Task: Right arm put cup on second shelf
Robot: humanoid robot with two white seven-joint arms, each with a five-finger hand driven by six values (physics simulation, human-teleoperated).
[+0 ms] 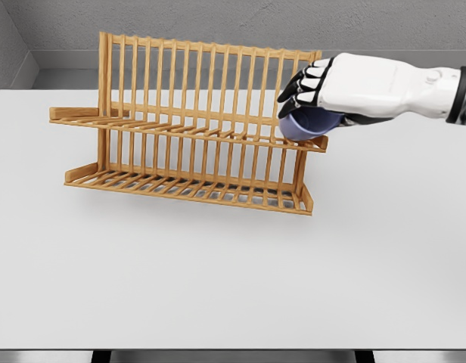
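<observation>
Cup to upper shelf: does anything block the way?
Nothing visible. The right hand holds the blue cup at the right end of the wooden rack's upper shelf, whose slats are bare.

Right hand (316, 94) – cup (309, 125) – upper shelf (180, 130)

Right hand (316, 94) outstretched, fingers curled downward

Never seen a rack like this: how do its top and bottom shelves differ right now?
The top shelf has the right hand holding a blue cup at its right end; the bottom shelf holds nothing. The top shelf sits higher and further back. Both are slatted wood on one rack.
</observation>
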